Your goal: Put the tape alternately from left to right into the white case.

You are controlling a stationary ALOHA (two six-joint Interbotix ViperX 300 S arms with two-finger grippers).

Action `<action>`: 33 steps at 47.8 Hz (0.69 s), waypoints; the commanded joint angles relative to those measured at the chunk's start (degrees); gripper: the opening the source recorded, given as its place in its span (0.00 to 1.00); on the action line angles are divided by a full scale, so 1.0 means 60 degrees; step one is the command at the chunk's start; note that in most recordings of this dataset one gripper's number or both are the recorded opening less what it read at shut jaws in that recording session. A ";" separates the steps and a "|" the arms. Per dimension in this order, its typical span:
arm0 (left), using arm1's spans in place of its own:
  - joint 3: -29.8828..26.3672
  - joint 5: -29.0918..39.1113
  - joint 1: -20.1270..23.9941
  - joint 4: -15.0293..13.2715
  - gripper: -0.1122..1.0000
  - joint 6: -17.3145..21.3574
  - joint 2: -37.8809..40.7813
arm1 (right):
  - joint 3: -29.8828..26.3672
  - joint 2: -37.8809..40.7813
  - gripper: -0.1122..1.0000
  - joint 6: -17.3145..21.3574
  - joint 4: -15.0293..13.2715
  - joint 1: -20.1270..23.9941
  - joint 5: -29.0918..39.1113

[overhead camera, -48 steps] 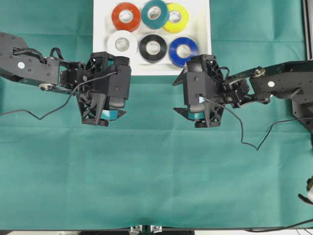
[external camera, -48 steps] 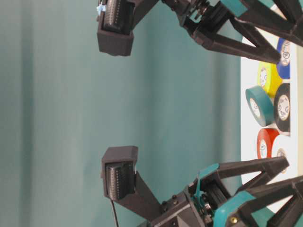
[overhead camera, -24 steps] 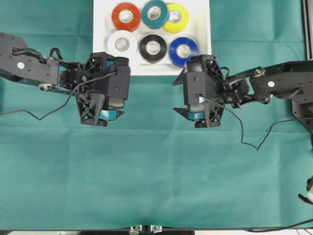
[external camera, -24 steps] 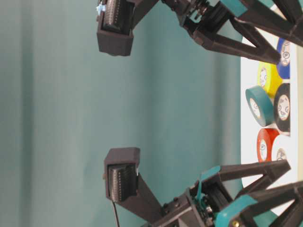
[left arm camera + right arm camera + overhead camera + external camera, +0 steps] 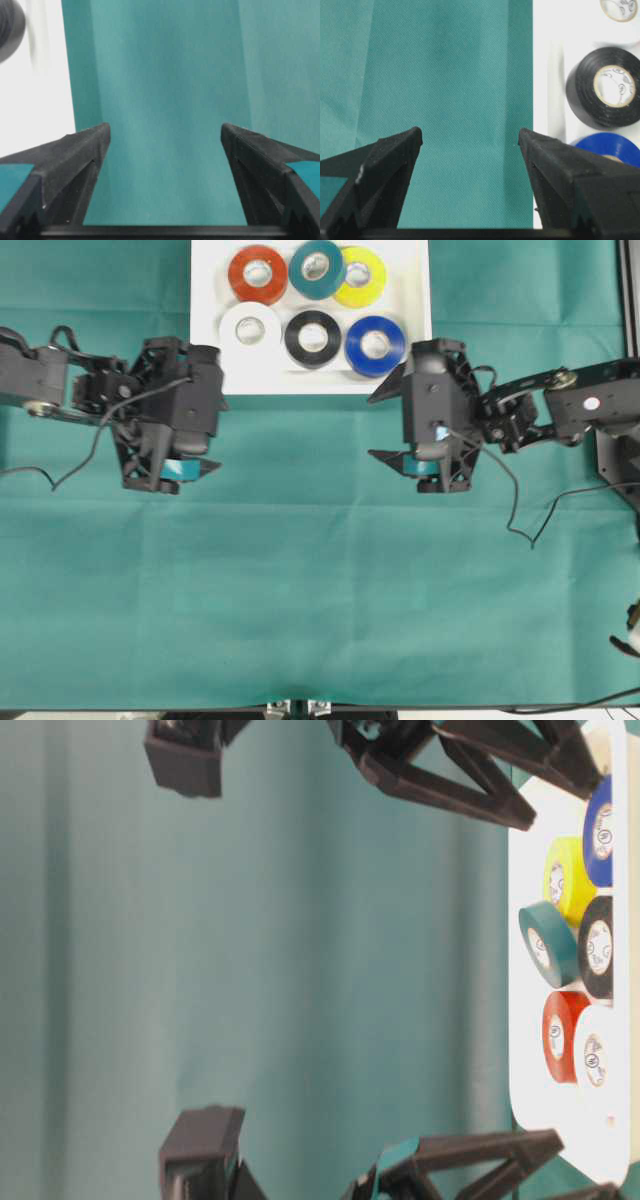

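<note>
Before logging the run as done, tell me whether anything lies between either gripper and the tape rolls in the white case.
Nothing visible does. All six rolls sit inside the white case; only bare green cloth separates it from the left gripper and right gripper, both open and empty.

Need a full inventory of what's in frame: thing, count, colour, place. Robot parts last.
white case: 1, glossy white, top centre of the overhead view, on the cloth.
red-orange tape: 1, back row left, in the case.
teal tape: 1, back row middle.
yellow tape: 1, back row right.
white tape: 1, front row left.
black tape: 1, front row middle.
blue tape: 1, front row right.
green cloth: 1, teal-green, covers the table.
left end effector: 1, black, open, empty, left of the case.
right end effector: 1, black, open, empty, below the case's right corner.
</note>
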 commanded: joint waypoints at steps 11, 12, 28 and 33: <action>0.0557 -0.0073 -0.0015 0.0000 0.77 0.0000 -0.0996 | 0.0498 -0.1201 0.85 0.0000 0.0015 0.0029 -0.0015; 0.0586 -0.0088 -0.0015 -0.0015 0.77 0.0000 -0.1055 | 0.0557 -0.1318 0.85 0.0000 0.0015 0.0029 -0.0015; 0.1362 -0.0146 0.0220 -0.0015 0.77 0.0000 -0.1978 | 0.1260 -0.2607 0.85 0.0015 0.0000 0.0029 -0.0015; 0.1582 -0.0249 0.0220 -0.0015 0.77 0.0015 -0.2285 | 0.1494 -0.3047 0.85 0.0015 0.0015 0.0029 -0.0015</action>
